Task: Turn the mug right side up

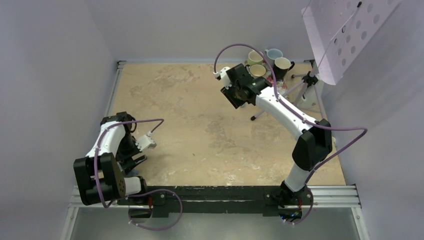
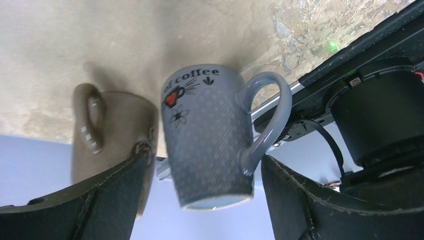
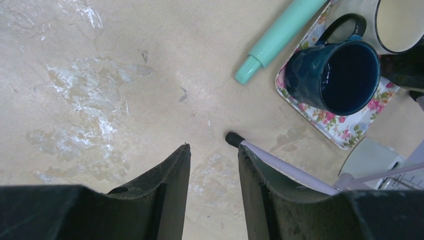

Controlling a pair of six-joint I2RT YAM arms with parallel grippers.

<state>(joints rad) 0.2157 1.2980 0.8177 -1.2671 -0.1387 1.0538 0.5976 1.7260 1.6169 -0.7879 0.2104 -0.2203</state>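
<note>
A grey mug [image 2: 207, 145] printed "of coffee" stands upside down on the table in the left wrist view, handle toward the right finger. A tan mug [image 2: 112, 135] stands close beside it. My left gripper [image 2: 205, 159] is open, its fingers [image 2: 115, 200] on either side of the grey mug without touching it. In the top view the left gripper [image 1: 136, 159] is folded in at the near left, and both mugs are hidden under that arm. My right gripper [image 1: 235, 95] is open and empty over the far right of the table; it also shows in the right wrist view [image 3: 214, 148].
Several upright mugs [image 1: 270, 60] cluster at the back right. A dark blue mug [image 3: 335, 75] sits on a floral tray [image 3: 345, 131], with a mint cylinder [image 3: 277, 37] beside it. A tripod leg [image 3: 232, 139] reaches toward the right gripper. A black rail [image 1: 215, 192] runs along the near edge.
</note>
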